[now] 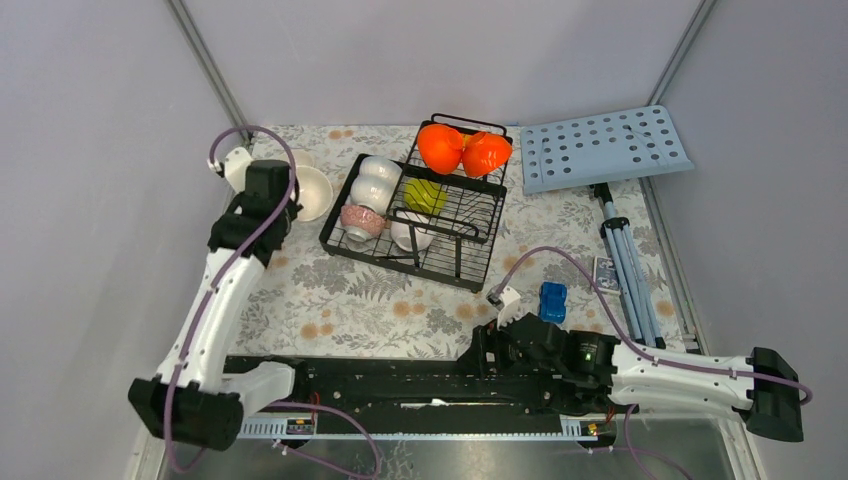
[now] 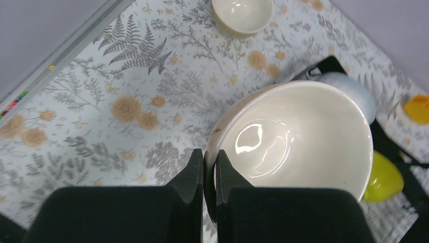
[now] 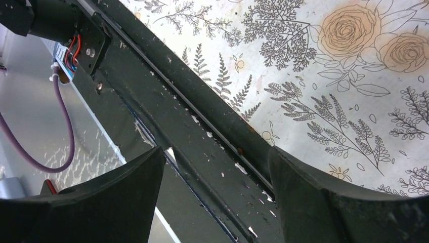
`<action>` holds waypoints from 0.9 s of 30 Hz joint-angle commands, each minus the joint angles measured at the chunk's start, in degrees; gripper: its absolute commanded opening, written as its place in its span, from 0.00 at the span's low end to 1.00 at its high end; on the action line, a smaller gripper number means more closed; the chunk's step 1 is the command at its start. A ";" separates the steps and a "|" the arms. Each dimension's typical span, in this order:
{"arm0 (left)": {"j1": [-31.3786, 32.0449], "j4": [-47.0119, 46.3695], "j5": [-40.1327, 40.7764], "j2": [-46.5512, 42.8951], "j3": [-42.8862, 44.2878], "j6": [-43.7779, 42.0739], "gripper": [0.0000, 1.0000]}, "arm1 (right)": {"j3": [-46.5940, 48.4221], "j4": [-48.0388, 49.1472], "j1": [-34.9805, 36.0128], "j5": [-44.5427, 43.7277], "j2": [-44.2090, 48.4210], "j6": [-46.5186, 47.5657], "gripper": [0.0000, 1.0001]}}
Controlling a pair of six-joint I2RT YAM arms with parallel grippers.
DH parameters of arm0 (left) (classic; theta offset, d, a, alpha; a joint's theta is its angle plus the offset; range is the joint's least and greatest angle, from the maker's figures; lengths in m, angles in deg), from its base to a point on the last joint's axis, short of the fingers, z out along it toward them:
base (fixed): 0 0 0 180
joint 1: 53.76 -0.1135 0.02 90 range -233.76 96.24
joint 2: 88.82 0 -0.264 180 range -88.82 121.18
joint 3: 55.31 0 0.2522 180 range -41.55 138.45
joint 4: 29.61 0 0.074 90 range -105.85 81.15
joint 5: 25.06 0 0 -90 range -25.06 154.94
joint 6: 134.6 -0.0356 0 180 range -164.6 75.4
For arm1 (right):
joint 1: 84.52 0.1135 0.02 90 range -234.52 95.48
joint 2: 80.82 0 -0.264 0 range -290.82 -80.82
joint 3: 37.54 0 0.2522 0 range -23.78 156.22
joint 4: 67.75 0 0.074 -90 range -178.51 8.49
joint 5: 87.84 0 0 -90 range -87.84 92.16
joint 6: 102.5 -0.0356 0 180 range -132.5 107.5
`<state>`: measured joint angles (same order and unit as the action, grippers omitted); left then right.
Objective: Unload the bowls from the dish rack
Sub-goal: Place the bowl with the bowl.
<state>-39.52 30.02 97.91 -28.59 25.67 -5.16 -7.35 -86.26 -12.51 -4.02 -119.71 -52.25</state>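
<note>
**Bright, even, diffuse light; a sharp overhead view and wrist views that went soft near the lens**

The overhead view was lit evenly from above. Only faint, soft shadows lay under the dish rack [image 1: 400,264], and small white highlights sat on the two orange bowls [image 1: 440,148]. In the left wrist view an oval glare shone inside the cream bowl [image 2: 303,136], while the left gripper [image 2: 209,157] showed as featureless black, slightly blurred along the bottom edge. In the right wrist view the tablecloth [image 3: 354,76] print was crisp, the right gripper [image 3: 216,152] close to the lens was dark and out of focus, and the metal ledge [image 3: 30,116] at lower left carried mottled reflections.
</note>
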 commanded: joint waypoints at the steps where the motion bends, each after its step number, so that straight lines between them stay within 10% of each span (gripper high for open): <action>1: -10.08 -15.20 -13.27 5.55 4.18 3.88 0.00 | -2.04 6.75 0.33 1.91 -0.21 0.77 0.81; 15: -26.44 -32.54 -32.09 28.09 9.12 10.34 0.00 | -14.60 13.40 0.33 -4.02 10.69 -3.68 0.77; 27: -28.08 -30.33 -30.51 45.11 22.76 12.03 0.00 | -13.76 17.04 0.33 -7.70 1.60 -3.35 0.77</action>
<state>-67.47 4.03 68.14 14.16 41.00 4.39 -22.43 -72.49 -12.51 -9.50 -115.34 -54.94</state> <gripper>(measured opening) 0.052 0.773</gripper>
